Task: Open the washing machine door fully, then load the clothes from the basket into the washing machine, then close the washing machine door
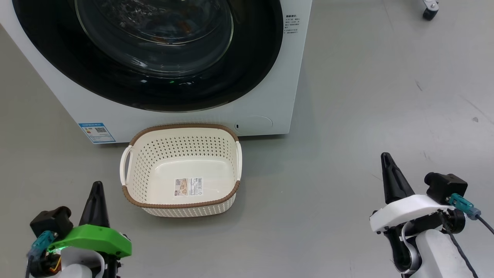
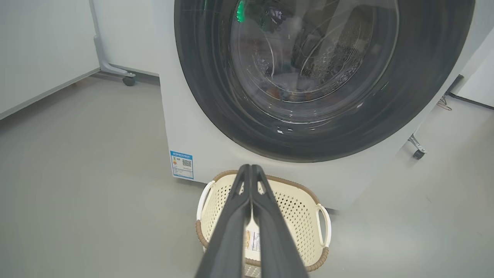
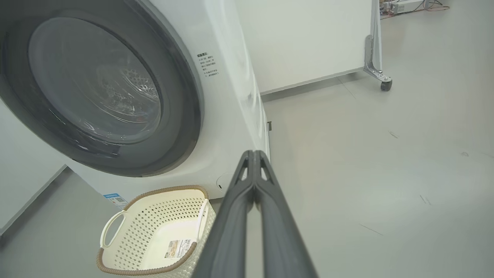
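Note:
The washing machine (image 1: 287, 77) stands at the top of the head view, and the washing machine door (image 1: 252, 73) lies flat against its front, closed. Behind the door's glass (image 2: 308, 58), a pale blue and orange patch of the clothes (image 2: 283, 89) shows dimly in the drum. The basket (image 1: 181, 127) sits on the floor right in front of the machine, holding nothing but the paper label (image 1: 188, 186) on its floor. My left gripper (image 1: 96, 186) is shut and empty at the lower left, short of the basket's near left corner. My right gripper (image 1: 386, 157) is shut and empty over bare floor, far to the basket's right.
Grey floor spreads around the machine and basket. A caster wheel (image 1: 429, 13) stands at the top right of the head view. White panels on wheeled feet (image 2: 129, 81) (image 3: 386, 85) flank the machine. A blue sticker (image 1: 96, 132) and a round flap (image 1: 253, 124) mark its lower front.

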Available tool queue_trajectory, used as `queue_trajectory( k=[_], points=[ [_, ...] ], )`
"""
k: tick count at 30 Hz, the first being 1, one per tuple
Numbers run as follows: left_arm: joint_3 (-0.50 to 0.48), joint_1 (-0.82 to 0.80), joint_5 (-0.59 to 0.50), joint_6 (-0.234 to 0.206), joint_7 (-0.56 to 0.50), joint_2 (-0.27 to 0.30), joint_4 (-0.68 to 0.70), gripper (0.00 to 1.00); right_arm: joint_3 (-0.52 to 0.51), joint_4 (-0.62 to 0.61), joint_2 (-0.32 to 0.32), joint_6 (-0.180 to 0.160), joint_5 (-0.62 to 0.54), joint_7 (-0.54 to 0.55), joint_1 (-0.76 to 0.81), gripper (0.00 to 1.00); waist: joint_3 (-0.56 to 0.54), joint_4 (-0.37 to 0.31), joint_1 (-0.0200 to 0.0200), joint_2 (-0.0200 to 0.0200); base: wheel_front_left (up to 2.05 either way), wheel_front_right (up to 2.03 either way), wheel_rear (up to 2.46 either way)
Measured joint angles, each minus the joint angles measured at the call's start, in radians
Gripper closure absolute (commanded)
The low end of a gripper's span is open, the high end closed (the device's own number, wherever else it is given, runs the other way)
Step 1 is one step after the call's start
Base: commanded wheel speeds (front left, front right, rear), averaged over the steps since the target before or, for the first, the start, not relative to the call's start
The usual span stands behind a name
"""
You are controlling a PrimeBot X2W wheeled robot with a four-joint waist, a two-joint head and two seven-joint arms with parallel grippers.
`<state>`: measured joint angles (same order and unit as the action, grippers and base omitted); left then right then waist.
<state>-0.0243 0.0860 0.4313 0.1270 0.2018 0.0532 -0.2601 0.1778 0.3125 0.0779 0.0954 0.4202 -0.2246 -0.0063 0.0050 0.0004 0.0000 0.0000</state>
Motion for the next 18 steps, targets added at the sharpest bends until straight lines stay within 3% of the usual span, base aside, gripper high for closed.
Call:
queue_trajectory(
  k=[18],
  points=[
    [-0.007,-0.016,0.232,0.0,-0.066,-0.002,-0.003,1.0,-0.057,-0.008,-0.009,0.001,0.239,0.067,-0.002,1.0,0.0,0.0,0.0,0.0,0.0,0.0,0.0]
  ],
)
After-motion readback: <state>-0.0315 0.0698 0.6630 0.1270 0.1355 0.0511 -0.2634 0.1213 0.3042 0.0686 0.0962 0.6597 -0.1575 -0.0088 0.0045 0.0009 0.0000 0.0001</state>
